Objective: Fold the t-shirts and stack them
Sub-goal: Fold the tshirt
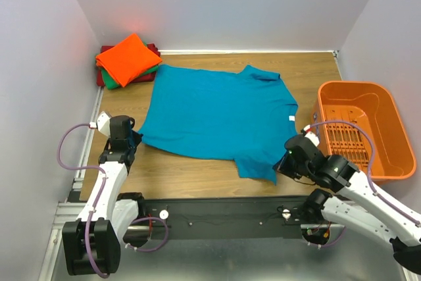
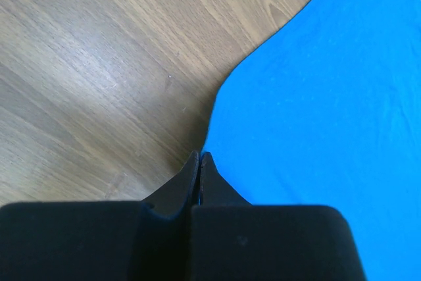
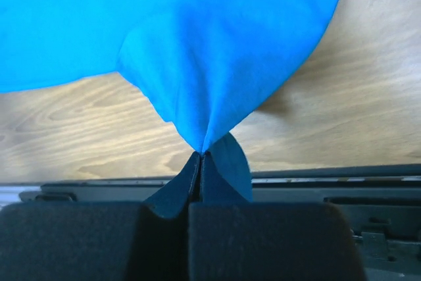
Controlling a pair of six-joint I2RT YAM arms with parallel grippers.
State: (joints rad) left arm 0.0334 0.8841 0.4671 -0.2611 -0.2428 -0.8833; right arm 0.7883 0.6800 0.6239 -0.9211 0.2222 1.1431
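The teal shirt point(image 1: 210, 116) lies spread on the table point(image 1: 197, 179), between the grippers. At its right, the orange basket point(image 1: 352, 85) shows only its slotted floor. Folded orange point(image 1: 128, 57), green point(image 1: 113, 84) and dark red point(image 1: 152, 48) shirts are stacked far left. The right gripper point(image 3: 200, 154) pinches a near corner (cloth tented). The left gripper point(image 2: 199, 157) is closed at the shirt's edge, though I cannot tell if it holds cloth.
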